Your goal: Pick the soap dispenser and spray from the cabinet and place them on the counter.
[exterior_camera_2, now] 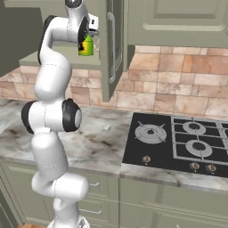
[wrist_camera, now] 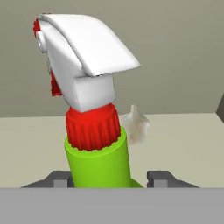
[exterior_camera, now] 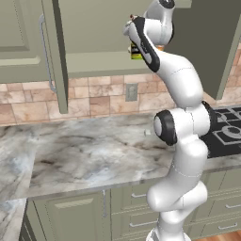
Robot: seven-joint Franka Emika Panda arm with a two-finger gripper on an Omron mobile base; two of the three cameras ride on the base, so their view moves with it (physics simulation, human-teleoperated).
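The spray point(wrist_camera: 98, 162) is a green bottle with a red collar and a white trigger head. It stands upright on the shelf of the open cabinet point(exterior_camera: 59, 56). My gripper point(wrist_camera: 111, 178) is open around its green body just under the collar, one fingertip point(wrist_camera: 61, 178) on each side. From the base, the spray point(exterior_camera: 136, 52) point(exterior_camera_2: 86, 46) shows below my raised hand point(exterior_camera_2: 91, 29). An orange sliver by the arm may be the soap dispenser point(exterior_camera: 161, 47); the rest of it is hidden. Below lies the marble counter point(exterior_camera: 84, 150) point(exterior_camera_2: 98, 138).
The open cabinet doors point(exterior_camera_2: 113, 44) hang to both sides of the arm. A black stovetop point(exterior_camera_2: 178, 138) takes up the counter's right end. A small pale object point(exterior_camera_2: 107, 128) lies on the counter near the wall. A pale blurred shape point(wrist_camera: 134, 124) sits behind the spray.
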